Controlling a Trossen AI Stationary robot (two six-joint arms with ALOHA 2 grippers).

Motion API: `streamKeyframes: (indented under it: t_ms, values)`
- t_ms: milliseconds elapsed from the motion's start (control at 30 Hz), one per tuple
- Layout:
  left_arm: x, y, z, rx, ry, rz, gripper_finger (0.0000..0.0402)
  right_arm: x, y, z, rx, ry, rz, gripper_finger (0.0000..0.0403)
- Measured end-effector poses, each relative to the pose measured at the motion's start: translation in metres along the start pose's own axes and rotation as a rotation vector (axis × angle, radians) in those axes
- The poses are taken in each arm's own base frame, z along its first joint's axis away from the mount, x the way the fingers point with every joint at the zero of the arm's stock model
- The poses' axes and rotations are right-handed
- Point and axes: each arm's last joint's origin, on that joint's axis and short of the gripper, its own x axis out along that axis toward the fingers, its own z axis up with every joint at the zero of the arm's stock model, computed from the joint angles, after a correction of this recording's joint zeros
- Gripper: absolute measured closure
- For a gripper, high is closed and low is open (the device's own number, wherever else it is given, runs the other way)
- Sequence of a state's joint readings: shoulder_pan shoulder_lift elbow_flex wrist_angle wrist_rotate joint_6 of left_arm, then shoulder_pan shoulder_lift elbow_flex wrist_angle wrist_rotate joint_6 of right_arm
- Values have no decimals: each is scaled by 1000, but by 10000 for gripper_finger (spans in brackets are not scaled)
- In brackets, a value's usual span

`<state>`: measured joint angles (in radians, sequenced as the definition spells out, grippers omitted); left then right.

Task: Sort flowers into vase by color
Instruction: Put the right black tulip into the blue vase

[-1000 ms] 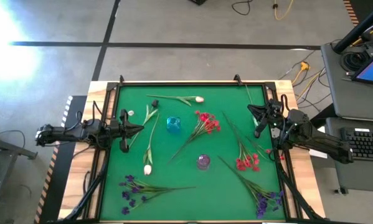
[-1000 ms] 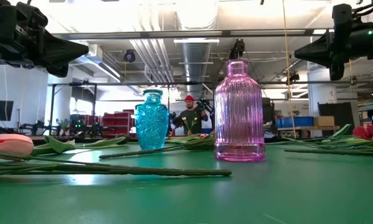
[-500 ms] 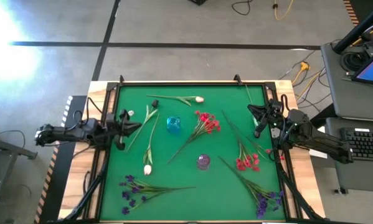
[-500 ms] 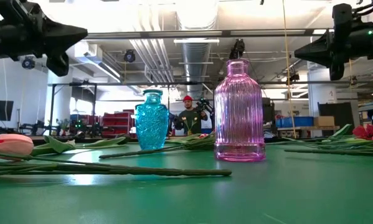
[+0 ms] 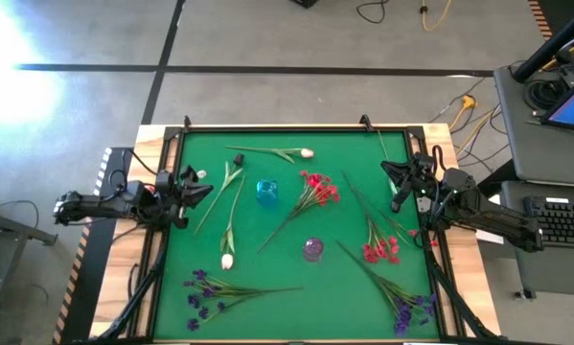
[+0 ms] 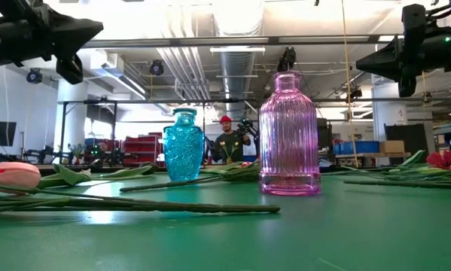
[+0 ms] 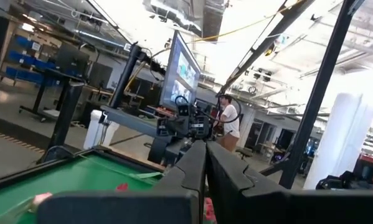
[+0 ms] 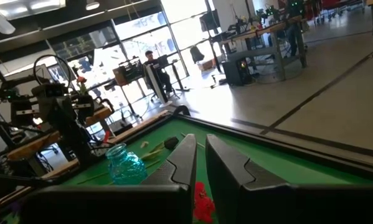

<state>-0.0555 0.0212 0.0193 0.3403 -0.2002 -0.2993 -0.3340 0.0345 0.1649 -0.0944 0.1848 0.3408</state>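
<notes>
Left tool (image 5: 193,187) closed, empty, parked at left edge of counter (image 5: 354,144). Right tool (image 5: 399,180) pinched narrow, empty, right edge. Flowers (image 5: 310,192) lie scattered flat around blue vase (image 5: 266,191) and purple vase (image 5: 312,249); sorting unstarted.

My left hand (image 5: 202,189) hangs closed over the table (image 5: 363,287) edge, with two tulip stems (image 5: 231,196) lying just ahead of it, the blue vase (image 5: 266,192) standing beyond them, and a strip of bare green mat between hand and stems. My right hand (image 5: 390,176) is closed too and raised, with red flowers (image 5: 379,247) lying below and beside it, and open mat ahead toward the red cluster (image 5: 317,187) at the centre. The pink vase (image 5: 312,249) stands upright mid-table between both hands, with purple flowers (image 5: 210,289) flat along the near edge, so I see clearest passage over the mat around the two vases.
</notes>
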Motion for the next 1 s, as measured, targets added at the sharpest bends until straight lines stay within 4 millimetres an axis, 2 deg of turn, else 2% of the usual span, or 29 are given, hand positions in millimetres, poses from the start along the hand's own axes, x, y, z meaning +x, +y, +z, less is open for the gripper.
streamKeyframes:
  t_ms: [133,333,633,767,1000]
  values:
    - [0,0,0,-30,0,7,402,0,0,0,1,1,0,374]
    - [0,4,1,-24,-36,124,402,2,2,5,69,-48,22,374]
    - [0,5,3,25,-63,168,402,16,17,17,53,-121,242,374]
    - [0,4,2,13,-60,165,402,28,23,11,61,-62,274,374]
    - [2,3,7,-60,12,189,402,48,30,2,115,149,194,374]
